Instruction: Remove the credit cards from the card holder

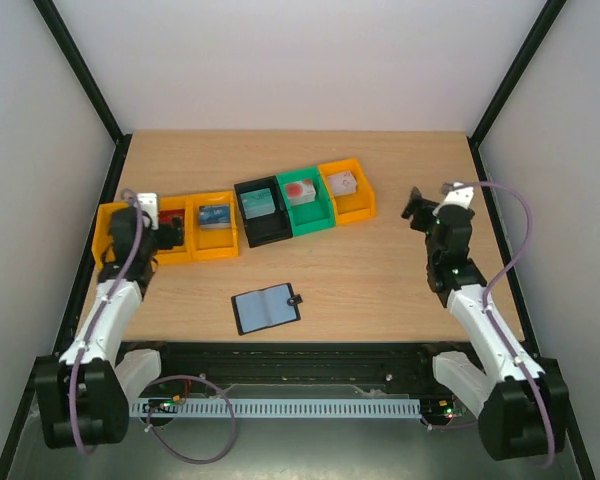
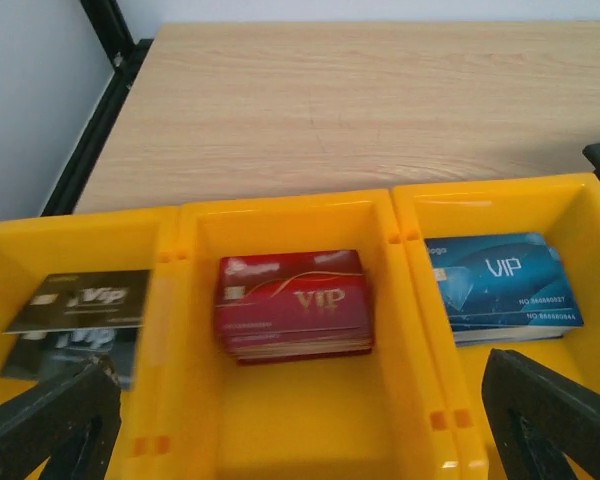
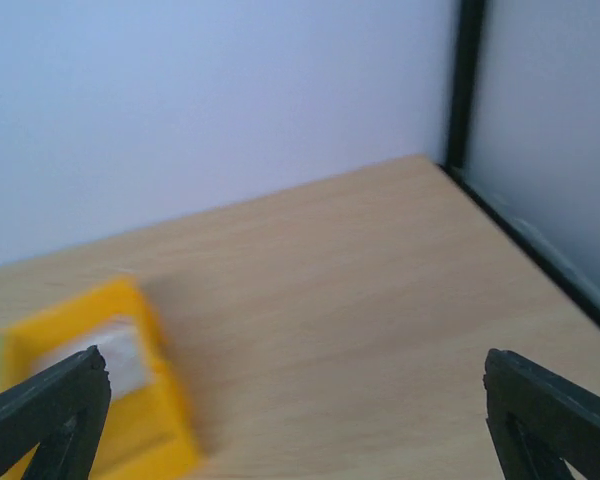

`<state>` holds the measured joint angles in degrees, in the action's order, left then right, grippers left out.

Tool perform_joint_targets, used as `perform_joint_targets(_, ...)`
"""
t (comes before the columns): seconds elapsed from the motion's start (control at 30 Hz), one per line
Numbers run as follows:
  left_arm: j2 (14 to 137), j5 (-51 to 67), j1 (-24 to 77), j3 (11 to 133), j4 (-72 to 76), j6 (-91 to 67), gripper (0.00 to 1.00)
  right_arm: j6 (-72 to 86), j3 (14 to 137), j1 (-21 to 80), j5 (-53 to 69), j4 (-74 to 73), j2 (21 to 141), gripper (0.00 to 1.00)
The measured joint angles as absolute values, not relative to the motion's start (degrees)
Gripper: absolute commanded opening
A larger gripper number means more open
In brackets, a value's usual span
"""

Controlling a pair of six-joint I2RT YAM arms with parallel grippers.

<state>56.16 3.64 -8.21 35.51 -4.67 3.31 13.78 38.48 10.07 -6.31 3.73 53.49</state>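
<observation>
The black card holder [image 1: 267, 308] lies open and flat on the table near the front edge, blue-grey pockets up, snap tab on its right; I cannot tell whether anything is in the pockets. A stack of red credit cards [image 2: 292, 305] sits in a yellow bin [image 2: 280, 420]. My left gripper [image 1: 173, 236] hovers open over that bin, its fingers [image 2: 50, 420] wide apart and holding nothing. My right gripper [image 1: 417, 210] stands open above bare table at the right, fingers [image 3: 555, 420] spread, nothing between them.
A row of bins crosses the table: yellow ones at left with black cards [image 2: 80, 310] and blue cards [image 2: 500, 285], then a black bin [image 1: 260, 212], a green bin [image 1: 307, 200] and a yellow bin [image 1: 346, 190]. Frame posts and walls close in both sides.
</observation>
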Motion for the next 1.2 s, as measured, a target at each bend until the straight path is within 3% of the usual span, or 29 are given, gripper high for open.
perform_joint_targets(0.17, 59.9, -3.7, 0.8, 21.7, 19.4, 1.1, 0.99, 12.4, 20.3, -2.1, -7.6, 23.1, 54.4, 0.99)
perform_joint_targets(0.33, 65.9, -5.0, 1.7, 12.7, 40.2, 0.1, 0.99, 11.7, 8.2, -4.5, -7.4, 42.5, 57.8, 0.99)
perform_joint_targets(0.67, 87.1, -3.6, 1.7, 3.5, 79.7, 0.6, 0.99, 12.0, 3.3, -4.5, 2.1, 76.1, 81.2, 0.99)
perform_joint_targets(0.77, 87.6, -3.2, 1.7, 3.7, 82.0, 0.6, 0.99, 12.2, 1.7, -4.5, 4.1, 82.0, 90.1, 0.99)
perform_joint_targets(1.2, 87.5, -4.8, 1.3, 9.8, 79.2, -0.7, 0.99, 10.3, 9.9, -4.5, 11.4, 78.7, 88.2, 0.99)
